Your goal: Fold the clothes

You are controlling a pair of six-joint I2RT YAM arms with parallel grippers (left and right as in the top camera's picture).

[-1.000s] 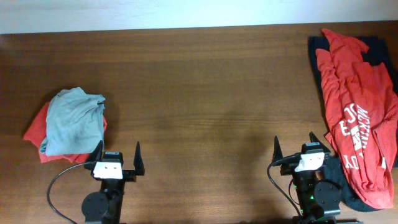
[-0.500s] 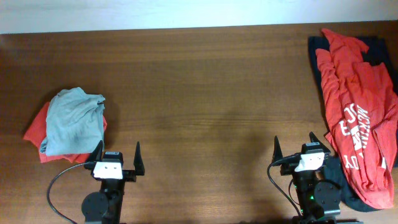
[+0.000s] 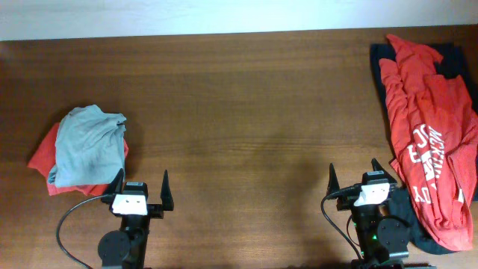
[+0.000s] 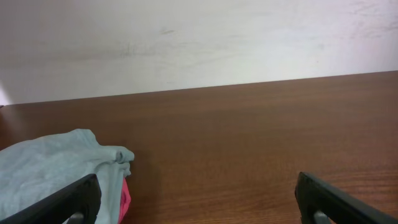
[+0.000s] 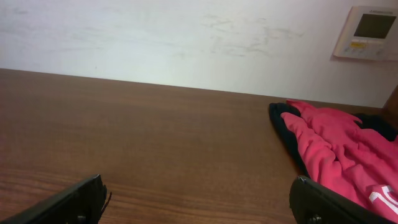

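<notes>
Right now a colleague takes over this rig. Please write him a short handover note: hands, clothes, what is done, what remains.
Left hand: open, empty, touching nothing.
Right hand: open, empty, close beside the clothes.
Orange-red T-shirt: crumpled at the right end, lying on a dark navy garment.
Done: a light blue and a red garment, folded and stacked at the left.
Remaining: spread the T-shirt flat, then fold it.
</notes>
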